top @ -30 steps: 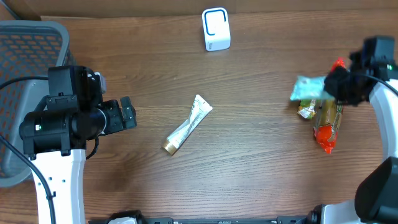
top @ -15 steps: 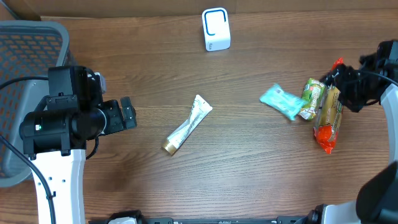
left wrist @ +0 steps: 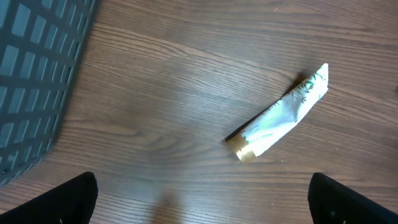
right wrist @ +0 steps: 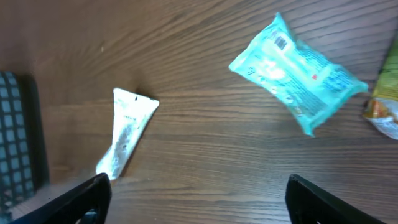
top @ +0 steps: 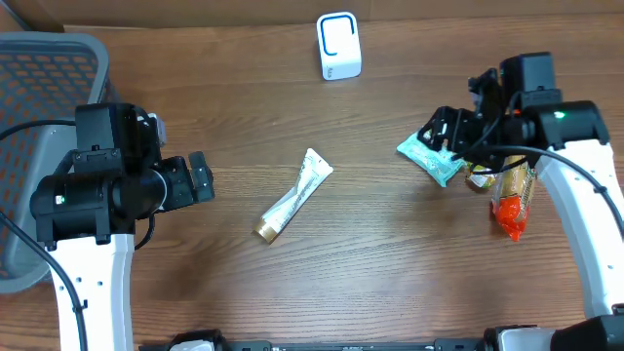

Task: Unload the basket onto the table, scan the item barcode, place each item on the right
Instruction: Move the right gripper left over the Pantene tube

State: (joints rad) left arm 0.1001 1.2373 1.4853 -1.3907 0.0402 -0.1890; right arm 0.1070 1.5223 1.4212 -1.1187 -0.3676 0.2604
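Overhead: the right gripper (top: 444, 135) has released the teal pack (top: 427, 156), which now lies on the surface, well short of the scanner (top: 338, 46), so it needs regrasping. Right wrist: jaws wide, empty. Left wrist: left gripper (left wrist: 199, 199) wide open, empty, near the tube (left wrist: 280, 115).

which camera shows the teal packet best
The right wrist view: the teal packet lies whole and close, print facing up. Overhead it is small, partly hidden by the right gripper. The left wrist view misses it.
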